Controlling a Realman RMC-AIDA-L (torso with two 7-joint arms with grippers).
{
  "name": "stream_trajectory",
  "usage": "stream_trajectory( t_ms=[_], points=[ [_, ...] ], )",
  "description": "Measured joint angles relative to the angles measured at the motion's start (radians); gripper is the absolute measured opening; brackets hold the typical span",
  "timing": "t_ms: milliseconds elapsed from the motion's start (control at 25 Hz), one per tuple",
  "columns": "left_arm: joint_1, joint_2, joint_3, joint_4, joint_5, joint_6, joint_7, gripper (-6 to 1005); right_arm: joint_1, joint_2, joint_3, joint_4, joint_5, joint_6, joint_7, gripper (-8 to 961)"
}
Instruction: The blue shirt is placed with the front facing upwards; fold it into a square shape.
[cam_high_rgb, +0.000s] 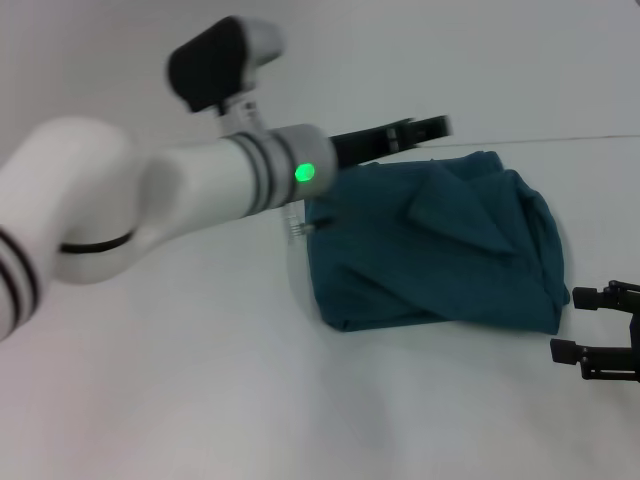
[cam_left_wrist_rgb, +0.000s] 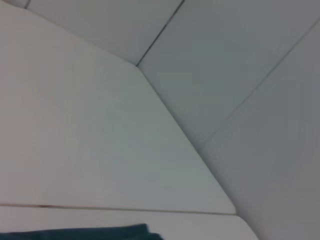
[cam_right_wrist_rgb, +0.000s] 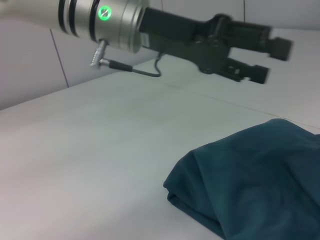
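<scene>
Left claw (cam_high_rgb: 435, 127) is hovering empty, widely parted, at blue shirt's (cam_high_rgb: 440, 245) 12 o'clock edge; right claw (cam_high_rgb: 600, 325) is idling wide at 4 o'clock. I'm squaring edges before pressing on the tabletop (cam_high_rgb: 200, 400).

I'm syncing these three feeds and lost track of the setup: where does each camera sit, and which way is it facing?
Head view: on the head, looking down at the blue shirt on the white table; shows left gripper and right gripper.
Left wrist view: faces wall panels and table edge; no robot parts.
Right wrist view: low over the table, facing the left gripper, open above the shirt.
All three share the shirt.
</scene>
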Motion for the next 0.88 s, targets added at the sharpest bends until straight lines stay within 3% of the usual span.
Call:
stream_trajectory(
  t_ms=[360, 880],
  points=[
    [0.116, 0.01, -0.207, -0.009, 0.143, 0.102, 0.052, 844, 0.008, -0.002, 0.001, -0.008, 0.0, 0.0, 0.023, 896],
    [0.149, 0.024, -0.231, -0.051, 0.351, 0.157, -0.067, 816, 0.017, 0.003, 0.0, -0.001, 0.004, -0.001, 0.026, 896]
  ],
)
